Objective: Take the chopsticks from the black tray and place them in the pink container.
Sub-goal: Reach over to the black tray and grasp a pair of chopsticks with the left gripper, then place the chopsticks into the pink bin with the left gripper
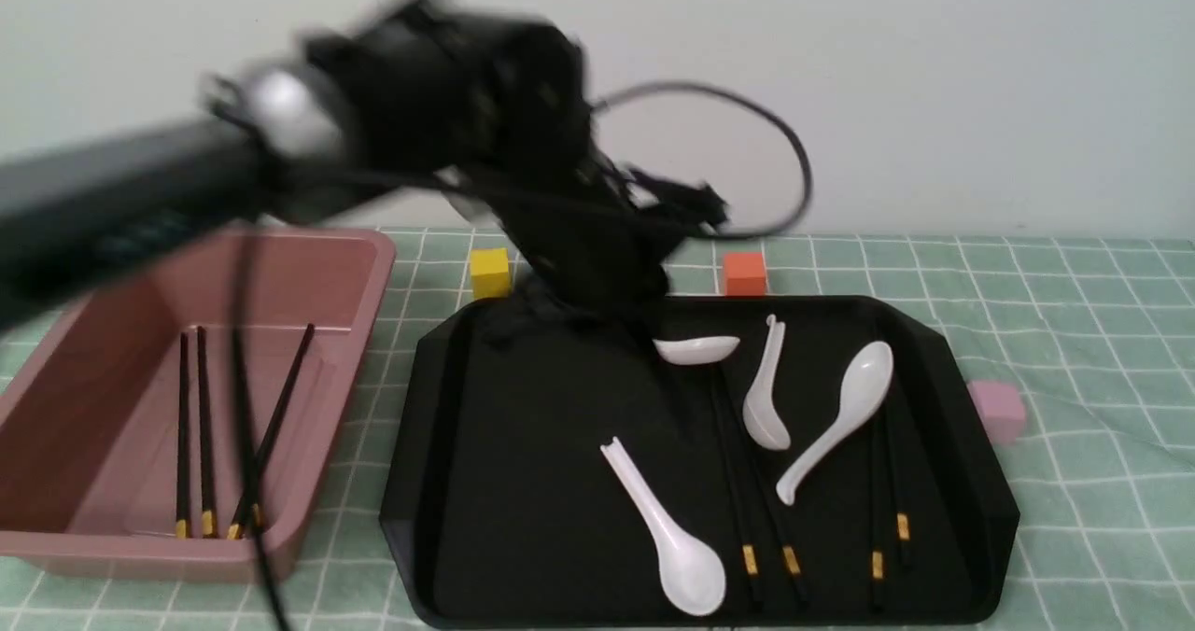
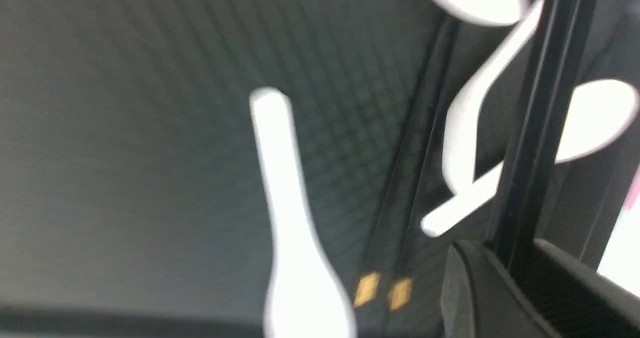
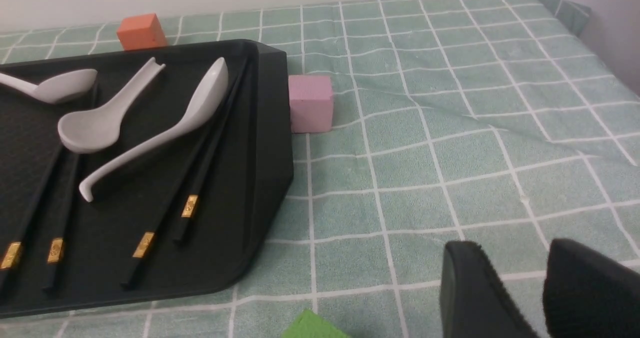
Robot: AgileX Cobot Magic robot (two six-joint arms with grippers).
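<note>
Checked cloth: pink container holds chopsticks; black tray, four more (plus spoons).

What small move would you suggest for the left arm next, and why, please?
Probably carry the left gripper toward the pink container, where other chopsticks lie: a chopstick looks clamped between its fingers above the black tray.

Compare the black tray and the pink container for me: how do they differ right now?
The black tray is shallow and wide; the pink container is deep and narrower. The black tray holds chopsticks mixed with white spoons; the pink container holds chopsticks only. Both are rectangular and sit on the green checked cloth.
</note>
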